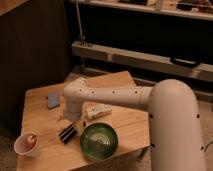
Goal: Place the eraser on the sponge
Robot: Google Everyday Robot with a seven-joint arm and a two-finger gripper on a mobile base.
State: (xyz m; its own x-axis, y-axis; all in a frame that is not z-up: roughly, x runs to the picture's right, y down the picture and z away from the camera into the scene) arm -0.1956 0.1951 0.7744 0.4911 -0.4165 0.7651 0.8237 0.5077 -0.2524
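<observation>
My gripper [71, 122] sits low over the wooden table [122, 85], right at the far end of the eraser [68, 133]. It is open and has hold of nothing. The eraser lies just left of the green bowl [99, 141], and the sponge [53, 101] rests apart from it, farther back on the table's left side.

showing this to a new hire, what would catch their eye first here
The bulky white robot arm fills the right foreground, reaching left over the wooden table, its gripper low by the black eraser. Next come the green bowl just right of the eraser and the blue-grey sponge farther back left.
</observation>
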